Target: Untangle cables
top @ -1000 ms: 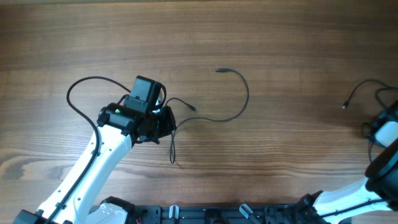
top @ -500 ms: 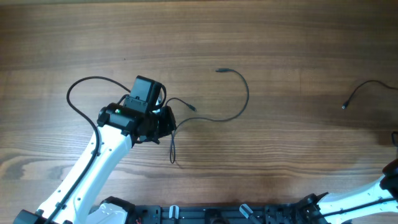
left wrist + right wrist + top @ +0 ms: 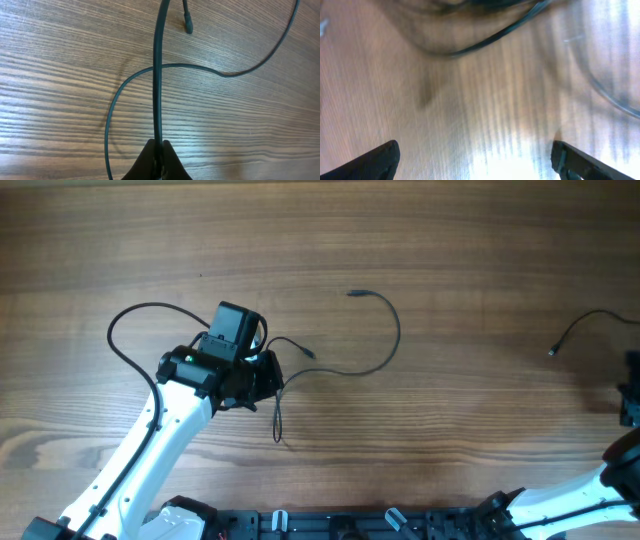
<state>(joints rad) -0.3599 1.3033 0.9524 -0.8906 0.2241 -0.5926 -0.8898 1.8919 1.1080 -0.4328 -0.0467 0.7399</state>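
Observation:
A thin black cable (image 3: 395, 340) lies across the left half of the table, with a loop near my left gripper and a plug end (image 3: 354, 294) at the middle. My left gripper (image 3: 268, 378) is shut on this cable. In the left wrist view the held strand (image 3: 158, 90) runs straight up from the closed fingertips (image 3: 150, 152) and crosses another strand (image 3: 190, 66). A second black cable (image 3: 580, 325) lies at the right edge. My right gripper (image 3: 475, 160) stands open and holds nothing, with a blurred cable (image 3: 505, 32) beyond it.
The wooden table (image 3: 450, 240) carries only the cables. My right arm (image 3: 628, 395) sits at the far right edge, partly out of frame. The arm bases (image 3: 340, 525) run along the near edge.
My right gripper has opened and let go of the right cable, which now lies flatter near the edge. The right gripper also turned. The left arm has not moved.

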